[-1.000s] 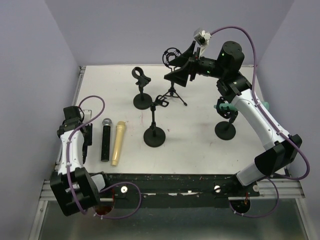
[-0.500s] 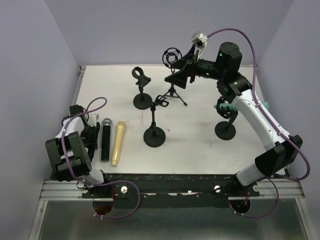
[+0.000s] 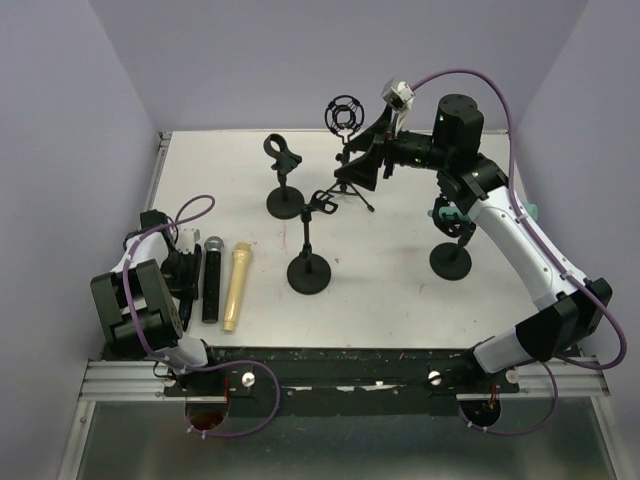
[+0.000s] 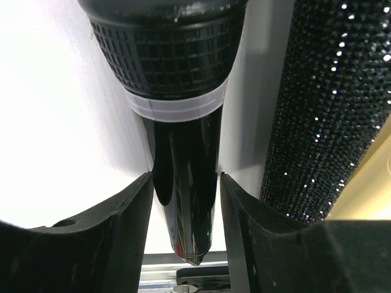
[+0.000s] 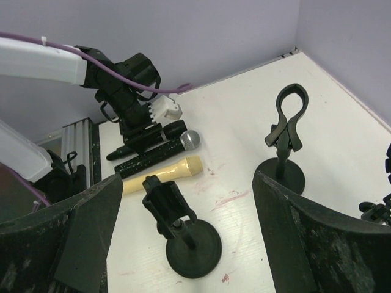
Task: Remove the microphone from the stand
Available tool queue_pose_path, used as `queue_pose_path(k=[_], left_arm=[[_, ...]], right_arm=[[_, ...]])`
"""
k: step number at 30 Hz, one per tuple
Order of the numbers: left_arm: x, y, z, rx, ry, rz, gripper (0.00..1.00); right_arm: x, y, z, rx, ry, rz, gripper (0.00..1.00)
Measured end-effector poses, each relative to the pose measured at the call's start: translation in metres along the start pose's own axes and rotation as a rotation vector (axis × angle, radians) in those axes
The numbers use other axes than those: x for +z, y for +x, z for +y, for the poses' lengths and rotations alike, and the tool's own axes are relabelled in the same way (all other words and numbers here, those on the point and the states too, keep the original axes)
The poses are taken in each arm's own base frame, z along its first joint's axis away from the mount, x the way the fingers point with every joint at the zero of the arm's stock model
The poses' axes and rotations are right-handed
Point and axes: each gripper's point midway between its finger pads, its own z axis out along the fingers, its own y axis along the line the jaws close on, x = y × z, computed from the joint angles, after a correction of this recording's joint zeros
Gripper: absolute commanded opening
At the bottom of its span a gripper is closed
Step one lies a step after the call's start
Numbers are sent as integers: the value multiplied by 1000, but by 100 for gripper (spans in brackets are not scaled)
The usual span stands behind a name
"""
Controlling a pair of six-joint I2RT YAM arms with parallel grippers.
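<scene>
We're watching two arms now — left arm (image 3: 133,300) and right arm (image 3: 525,245) alike in white shells, black joints, looping purple cables (image 3: 470,74); the right gripper (image 5: 186,238) has broad black fingers (image 5: 317,244), scuffed grey.

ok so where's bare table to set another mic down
Widest bare patch: near-middle table, between the centre stand and the right stand. A smaller one: far left corner, beside the clip stand. Crowded: near left, three microphones by the left end effector, and round the tripod.

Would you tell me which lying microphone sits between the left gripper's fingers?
The glossy black microphone with a black grille; the glittery black microphone and cream microphone lie outside.
</scene>
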Motion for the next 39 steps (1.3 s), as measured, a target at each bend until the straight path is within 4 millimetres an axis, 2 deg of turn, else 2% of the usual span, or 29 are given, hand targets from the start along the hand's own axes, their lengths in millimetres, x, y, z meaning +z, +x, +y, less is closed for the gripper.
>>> queue_pose_path(k=[6,9,12,18,22,27,31,35,39], left_arm=[[-9,2,-5,-2,12,-15,56],[-23,1,-8,1,9,-47,56],[-48,-7,-10,11,-6,-117,56],[-124,-52,-15,80,-52,-374,57],[-163,-76,-51,204,-3,-533,61],[-195,-76,-101,344,120,-699,64],[-207,-62,-140,518,236,-826,70],[-206,-46,-170,676,330,-897,68],[-205,-49,-191,769,408,-904,68]], right_arm=[[-1,22,-3,-4,3,48,96],[-4,34,-3,-30,0,81,96],[-7,48,-1,-72,-27,122,95],[-7,71,8,-182,-153,174,95],[6,86,7,-213,-233,200,95],[25,107,5,-213,-299,236,94],[35,118,8,-201,-336,250,87],[41,121,15,-198,-364,251,75],[45,118,19,-186,-374,240,63]])
